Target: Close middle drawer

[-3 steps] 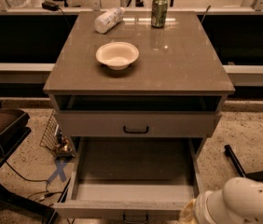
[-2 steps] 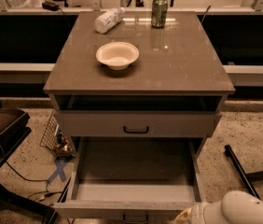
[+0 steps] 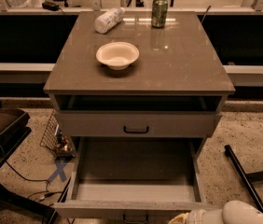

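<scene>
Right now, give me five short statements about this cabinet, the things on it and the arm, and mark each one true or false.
1. The middle drawer is pulled far out. True.
2. The bowl sits inside that drawer. False: it stands on the cabinet top.
3. The can stands upright near the back edge of the top. True.
4. The bottle stands upright. False: it lies on its side, to the left of the can.
5. The pincer hangs over the bowl. False: it is at the bottom edge of the picture, just right of the drawer's front panel.
</scene>
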